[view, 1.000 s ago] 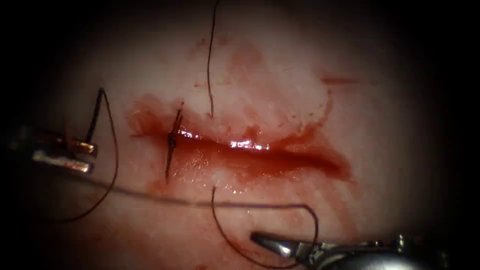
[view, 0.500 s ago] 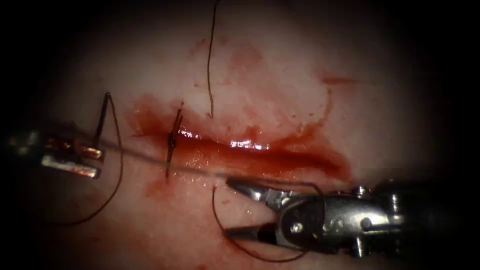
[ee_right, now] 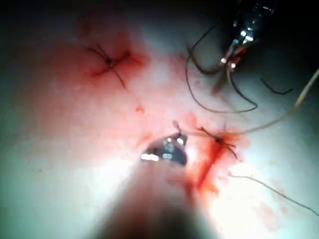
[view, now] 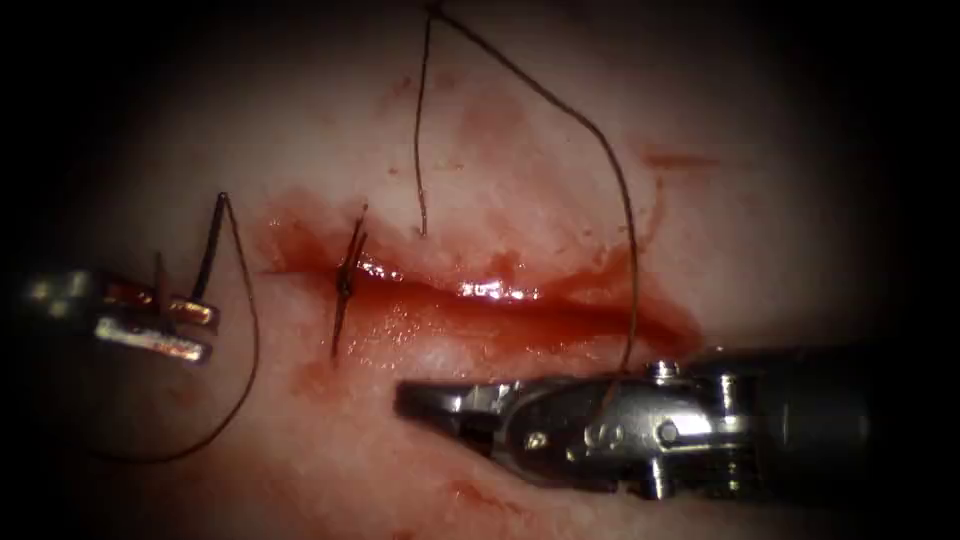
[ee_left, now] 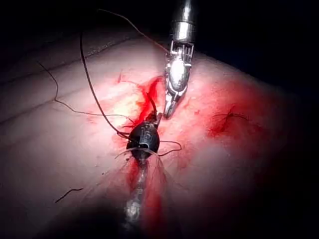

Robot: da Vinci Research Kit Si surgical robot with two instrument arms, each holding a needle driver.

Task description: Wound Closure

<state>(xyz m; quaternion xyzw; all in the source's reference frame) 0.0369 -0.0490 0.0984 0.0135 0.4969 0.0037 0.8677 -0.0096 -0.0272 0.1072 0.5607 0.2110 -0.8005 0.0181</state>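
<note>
The cut runs across the tissue, wet with red fluid, and one tied stitch crosses its left end. Left of the cut, my left tool is shut on the needle, which is out of the tissue. The needle's thread end stands up above the jaws. Just below the cut, my right tool points left, shut where the thread leaves the tissue. The thread arcs down from the top onto its wrist. The left wrist view has the right tool close to the left tool.
A second strand enters the tissue above the cut and runs straight up. The needle's own thread loops down on the right of the left tool, then below it. In the right wrist view another stitch sits apart from the cut.
My right tool rose from the lower edge to just below the cut and its open jaws shut. The thread stretched low across now arcs down from the top. My left tool crept right.
</note>
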